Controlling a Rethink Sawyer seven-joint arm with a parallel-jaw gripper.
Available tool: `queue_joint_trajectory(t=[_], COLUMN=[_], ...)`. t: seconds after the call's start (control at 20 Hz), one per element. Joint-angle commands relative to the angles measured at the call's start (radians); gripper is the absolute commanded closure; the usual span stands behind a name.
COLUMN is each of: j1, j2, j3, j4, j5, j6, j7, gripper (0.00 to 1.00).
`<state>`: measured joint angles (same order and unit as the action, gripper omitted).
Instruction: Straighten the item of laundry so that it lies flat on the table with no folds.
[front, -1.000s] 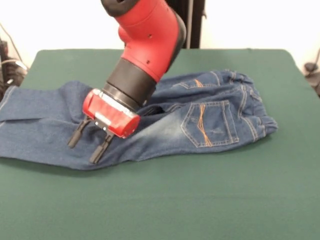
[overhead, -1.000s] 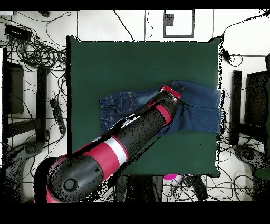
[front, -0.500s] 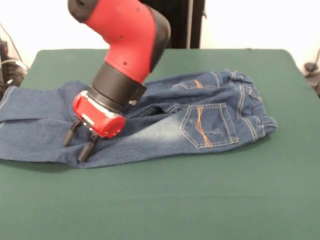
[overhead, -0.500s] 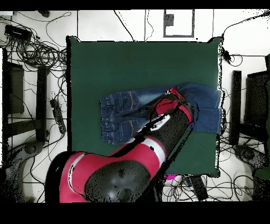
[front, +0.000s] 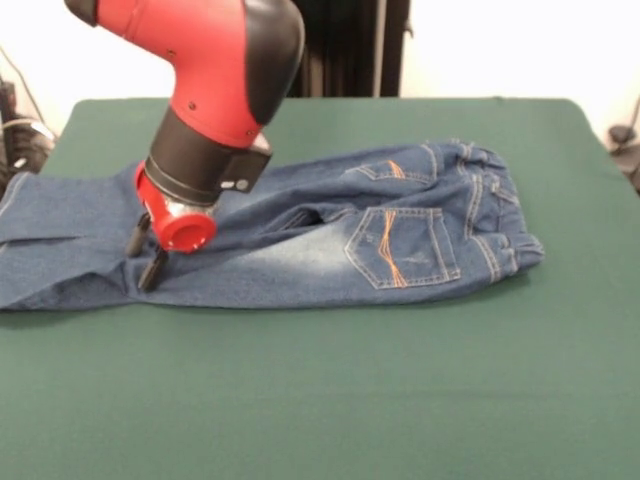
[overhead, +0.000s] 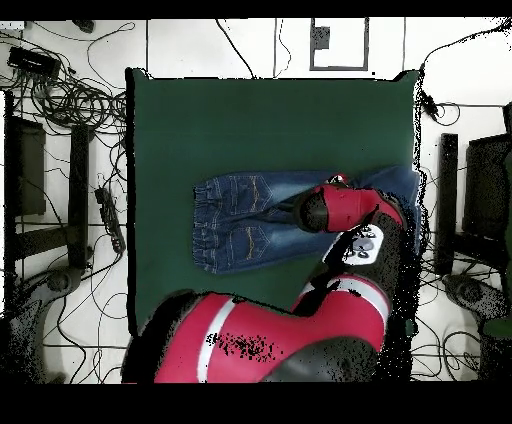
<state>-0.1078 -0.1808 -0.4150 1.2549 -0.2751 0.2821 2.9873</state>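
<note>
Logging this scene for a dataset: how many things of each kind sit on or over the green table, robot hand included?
Jeans: 1
Table: 1
Robot hand: 1
Total: 3

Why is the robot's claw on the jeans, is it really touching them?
Touching. In the front view the gripper has its dark fingertips pressed into the jeans leg, no gap showing.

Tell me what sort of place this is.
Likely a robotics lab: a green felt-covered table holding small jeans, a red robot arm over them, and cables tangled across the floor.
</note>
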Motion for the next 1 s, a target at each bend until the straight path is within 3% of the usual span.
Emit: queue_joint_trajectory(t=[0.05,0.25,0.5,0.6,0.85,1.0], j1=[0.005,0.016,0.123,0.134,0.027,0.027], j2=[-0.017,-0.017,0.038,0.038,-0.113,-0.156], j3=[0.249,0.253,0.12,0.116,0.301,0.318], j4=[0.11,0.107,0.04,0.044,0.186,0.222], j5=[-0.037,-0.086,-0.159,-0.167,-0.109,-0.079], j6=[0.159,0.035,-0.096,-0.113,0.098,0.178], j7=[-0.207,-0.166,-0.06,-0.043,-0.149,-0.14], gripper=[0.0,0.0,0.0,0.0,0.0,0.0])
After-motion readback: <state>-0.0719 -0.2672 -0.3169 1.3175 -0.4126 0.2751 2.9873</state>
